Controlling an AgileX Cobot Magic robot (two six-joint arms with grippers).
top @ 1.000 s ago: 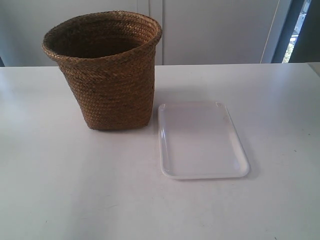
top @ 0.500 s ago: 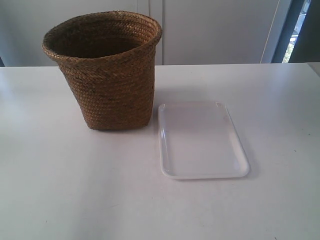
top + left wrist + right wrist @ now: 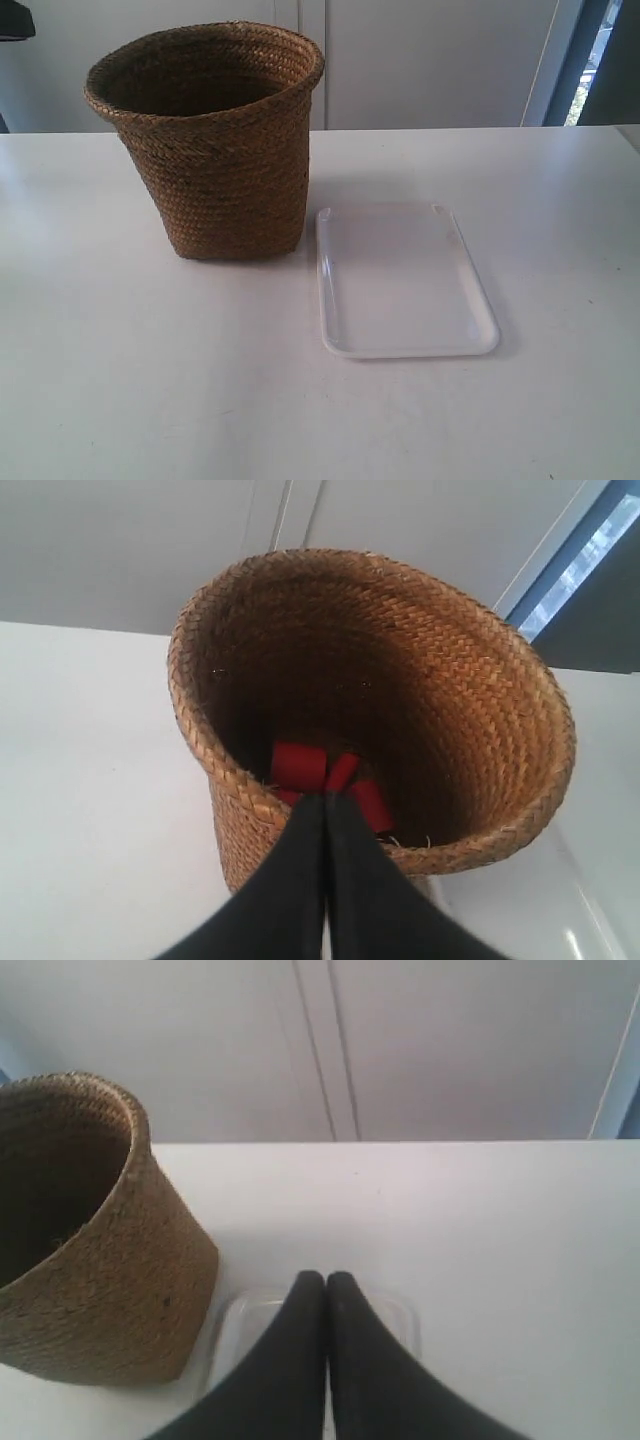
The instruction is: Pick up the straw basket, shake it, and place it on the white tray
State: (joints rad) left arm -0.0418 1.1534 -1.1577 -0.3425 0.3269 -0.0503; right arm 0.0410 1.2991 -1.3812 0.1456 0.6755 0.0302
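My left end effector (image 3: 325,798) is closed. Its two dark fingers are pressed flat together along their length and grip nothing. In my left wrist view the tips line up with the near rim of the straw basket (image 3: 450,710) and point toward its open mouth. Down inside the basket lie a few red pieces (image 3: 300,765), and I cannot tell what they are.

My right end effector (image 3: 325,1278) is closed the same way, fingers together and holding nothing. In my right wrist view it hangs over the near end of the white tray (image 3: 245,1325), with the basket off to one side.

In the exterior view the basket (image 3: 225,170) stands upright on the white surface (image 3: 150,380), wide rolled rim up and narrower base down, and neither of my arms touches it. The tray (image 3: 405,285) lies flat on the same surface just beside the basket's base, on the exterior view's right. Its far corner is close to the basket, but I cannot tell whether the two touch. The basket is not on the tray. A small dark shape (image 3: 15,18) sits in the upper left corner of the exterior view, and too little of it shows for me to name it.
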